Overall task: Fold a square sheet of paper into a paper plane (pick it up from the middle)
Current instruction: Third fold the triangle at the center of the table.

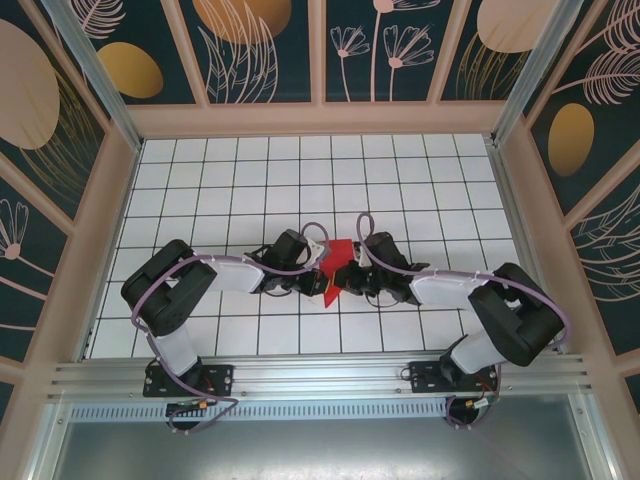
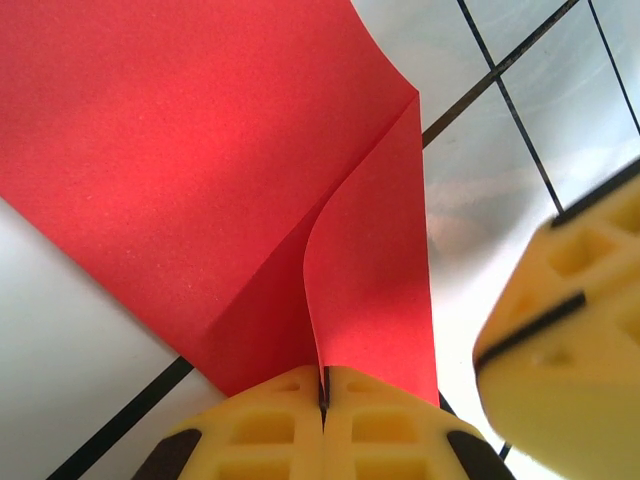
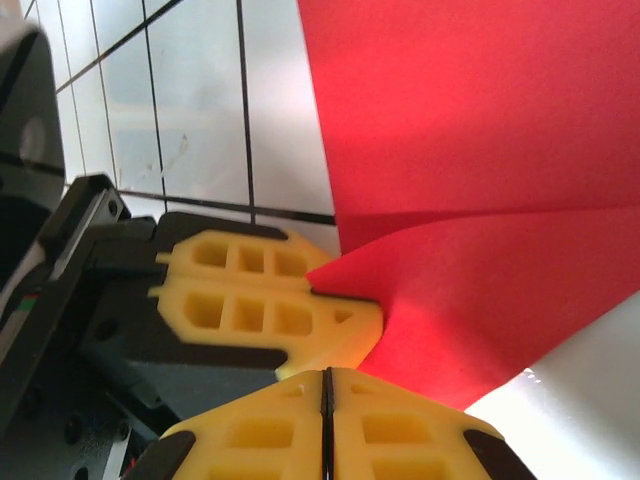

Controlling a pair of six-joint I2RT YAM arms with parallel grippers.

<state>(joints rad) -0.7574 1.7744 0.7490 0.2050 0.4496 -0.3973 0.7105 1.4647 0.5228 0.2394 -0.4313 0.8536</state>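
Observation:
The red sheet of paper (image 1: 341, 256) lies with one corner folded up between both grippers, on the middle of the tiled table. In the left wrist view the sheet of paper (image 2: 200, 150) shows a crease, and one flap curls down into my left gripper (image 2: 323, 378), which is shut on its edge. The right gripper's yellow finger (image 2: 565, 320) looms blurred at the right. From the right wrist, the left gripper's fingers (image 3: 250, 295) pinch a corner of the paper (image 3: 480, 150). My right gripper (image 3: 325, 380) is nearly shut just below them, with no paper seen between its pads.
The white table (image 1: 240, 180) has a black grid and is boxed in by patterned walls with wooden frames (image 1: 320, 118). An aluminium rail (image 1: 320, 375) carrying both arm bases runs along the near edge.

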